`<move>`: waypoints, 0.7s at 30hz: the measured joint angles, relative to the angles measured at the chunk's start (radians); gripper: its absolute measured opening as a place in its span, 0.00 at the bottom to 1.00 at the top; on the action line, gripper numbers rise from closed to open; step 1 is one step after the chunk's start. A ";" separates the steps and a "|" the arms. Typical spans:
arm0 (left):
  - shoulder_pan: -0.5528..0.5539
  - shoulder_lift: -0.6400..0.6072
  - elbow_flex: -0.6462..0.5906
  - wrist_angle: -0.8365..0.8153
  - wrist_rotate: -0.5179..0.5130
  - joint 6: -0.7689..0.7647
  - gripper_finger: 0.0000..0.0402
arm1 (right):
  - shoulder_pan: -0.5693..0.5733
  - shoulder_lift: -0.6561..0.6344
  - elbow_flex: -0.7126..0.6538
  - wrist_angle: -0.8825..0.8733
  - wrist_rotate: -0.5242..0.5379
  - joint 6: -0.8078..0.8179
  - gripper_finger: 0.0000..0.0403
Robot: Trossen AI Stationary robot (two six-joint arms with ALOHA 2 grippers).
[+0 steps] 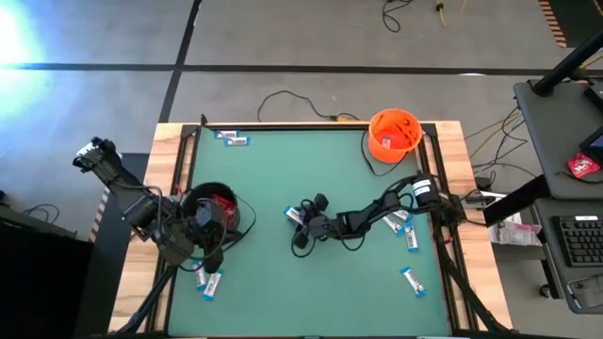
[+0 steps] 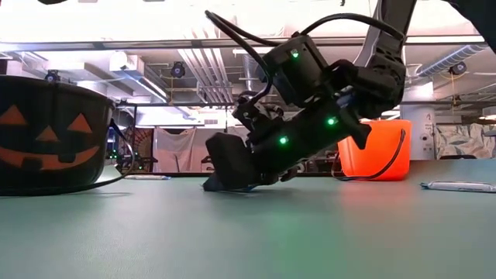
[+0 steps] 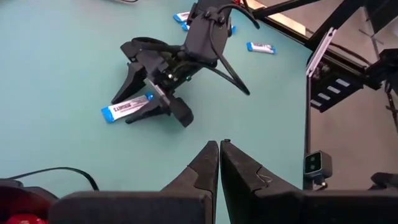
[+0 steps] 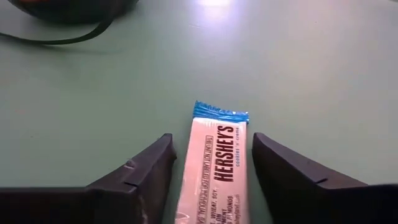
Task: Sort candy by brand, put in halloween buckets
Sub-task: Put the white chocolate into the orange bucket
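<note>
On the left of the green-topped surface [image 1: 283,273], the round black plastic pumpkin-face bucket [image 1: 219,209] is seen, with shiny red packets [image 1: 220,201] lying inside it. The left end effector [image 3: 219,155] is held just over that bucket's near side, its two dark fingers pressed together with nothing between them. Two slim white-and-blue bars [image 1: 208,282] lie on the surface just in front of the bucket, and two more near the far left edge.

Near the middle, the right end effector [image 4: 210,163] is lowered to the surface, tilted, its fingers spread moderately on either side of one white-and-blue Hershey's bar [image 4: 213,168], which lies flat; contact with the wrapper appears not to be made, though this is hard to judge.

Further right, more white-and-blue bars [image 1: 402,223] lie scattered, one [image 1: 413,282] nearer the front. The bright orange plastic bucket [image 1: 394,135] stands at the far right corner.
</note>
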 joint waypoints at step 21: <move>0.120 -0.103 0.061 -0.125 0.097 0.008 0.00 | -0.004 -0.363 -0.011 -0.286 -0.055 -0.063 0.26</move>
